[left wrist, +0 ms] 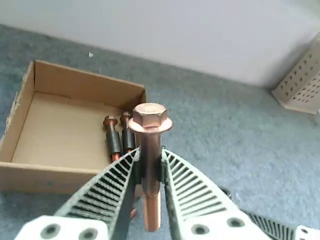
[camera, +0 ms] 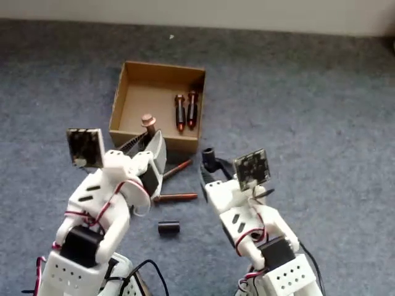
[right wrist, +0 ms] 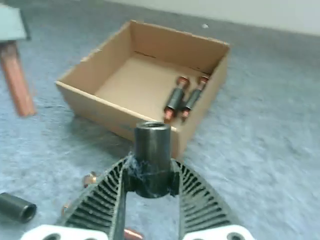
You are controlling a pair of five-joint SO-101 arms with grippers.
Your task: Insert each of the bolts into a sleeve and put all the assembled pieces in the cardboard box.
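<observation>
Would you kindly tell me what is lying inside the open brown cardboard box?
Two copper bolts in black sleeves lie side by side; the left gripper's held bolt covers some floor by the near wall.

No text, label, brand, number or sign can be read anywhere. The walls of the brown open cardboard box point(camera: 163, 71) on the grey carpet look plain, with no legible print.

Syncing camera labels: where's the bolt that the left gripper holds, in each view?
High view: bolt by the cardboard box's near wall.
Left wrist view: clamped in the left gripper, box behind.
Right wrist view: its shank beside the box's corner.
Shared landmark: two assembled pieces in the box.
</observation>
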